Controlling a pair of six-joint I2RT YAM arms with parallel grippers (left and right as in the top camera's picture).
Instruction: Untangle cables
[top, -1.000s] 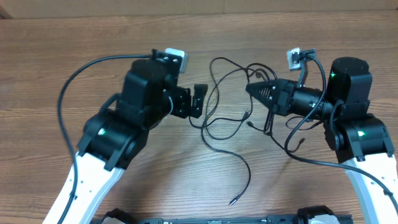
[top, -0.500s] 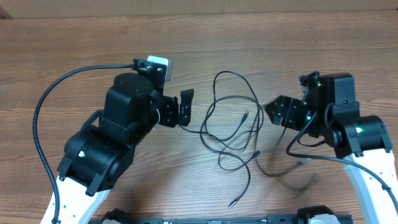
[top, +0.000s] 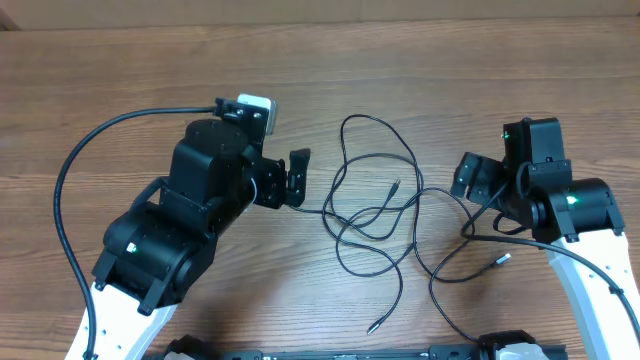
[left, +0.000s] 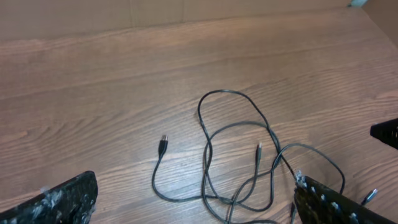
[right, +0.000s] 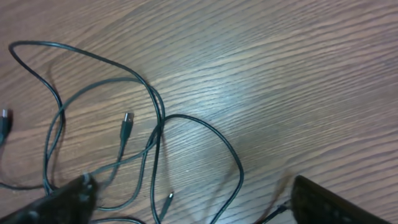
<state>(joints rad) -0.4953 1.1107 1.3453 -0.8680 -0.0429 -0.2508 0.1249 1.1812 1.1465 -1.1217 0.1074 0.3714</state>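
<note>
Hovering both my arms over the desk, with the cables lying on it between them. My left jaws are sitting spread wide and gripping nothing: in the left wrist view one finger is showing at the bottom left corner and the other at the bottom right, with wood and cable between. My right jaws are likewise spread and gripping nothing, with the fingers sitting at the two bottom corners of the right wrist view. The cables are lying flat in loose overlapping loops, with strands crossing near the middle of the bunch. One loop is reaching toward the far edge. One strand is running out toward my right arm and curving back toward the near edge. One plug is lying at the near side, and another near the right arm. A strand is passing close by that bottom-left finger in the right wrist view; I cannot tell if it is touching.
</note>
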